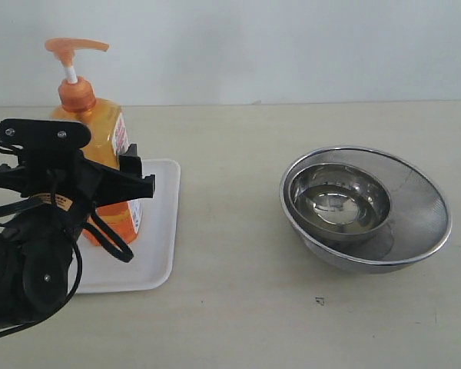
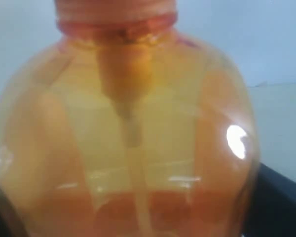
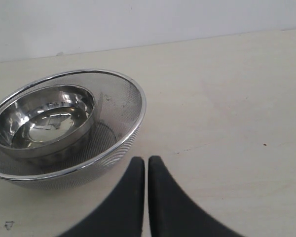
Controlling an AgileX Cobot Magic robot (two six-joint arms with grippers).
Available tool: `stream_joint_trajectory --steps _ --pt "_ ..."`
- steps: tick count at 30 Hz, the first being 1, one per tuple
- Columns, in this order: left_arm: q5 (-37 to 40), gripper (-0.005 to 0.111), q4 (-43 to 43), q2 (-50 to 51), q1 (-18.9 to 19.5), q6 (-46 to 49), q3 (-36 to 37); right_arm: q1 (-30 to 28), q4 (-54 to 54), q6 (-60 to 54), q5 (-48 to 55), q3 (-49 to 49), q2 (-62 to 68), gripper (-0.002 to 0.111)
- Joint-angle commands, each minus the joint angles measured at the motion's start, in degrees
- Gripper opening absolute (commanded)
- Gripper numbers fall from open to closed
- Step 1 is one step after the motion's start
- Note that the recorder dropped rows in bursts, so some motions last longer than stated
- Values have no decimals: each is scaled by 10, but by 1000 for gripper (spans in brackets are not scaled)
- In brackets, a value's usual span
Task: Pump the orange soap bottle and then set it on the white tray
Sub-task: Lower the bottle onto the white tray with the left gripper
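My left gripper (image 1: 107,173) was at the left of the exterior frame, with its jaws spread wide and set against both sides of the orange soap bottle (image 1: 100,127), gripping it around the body below the shoulder. The bottle stood upright on the white tray (image 1: 157,231), which lay at the left edge of the frame on the pale table (image 1: 238,307). Its orange pump head (image 1: 75,48) was raised on the white stem, near the upper left corner, and a strip of its red-and-white label (image 1: 121,138) showed beside my dark finger. In my left wrist view the translucent bottle filled almost everything, with the dip tube running down through the orange liquid.

My right gripper (image 3: 146,163) showed only in its own wrist view, with its two black fingers drawn together and holding nothing above the bare table. Just beyond them sat a small steel bowl (image 1: 339,201) nested inside a wider steel mesh strainer (image 1: 415,207). In the exterior view that pair lay at the right, well apart from the tray.
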Motion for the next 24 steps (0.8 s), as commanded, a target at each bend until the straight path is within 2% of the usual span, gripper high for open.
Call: stream_joint_trajectory --steps 1,17,24 --pt "8 81 10 -5 1 -2 -2 -3 -5 -2 -3 0 -4 0" --pt "-2 81 6 -7 1 -17 -2 -3 -5 -2 -3 0 -4 0" --pt "23 81 -20 -28 1 -11 -2 -3 -5 -2 -3 0 -4 0"
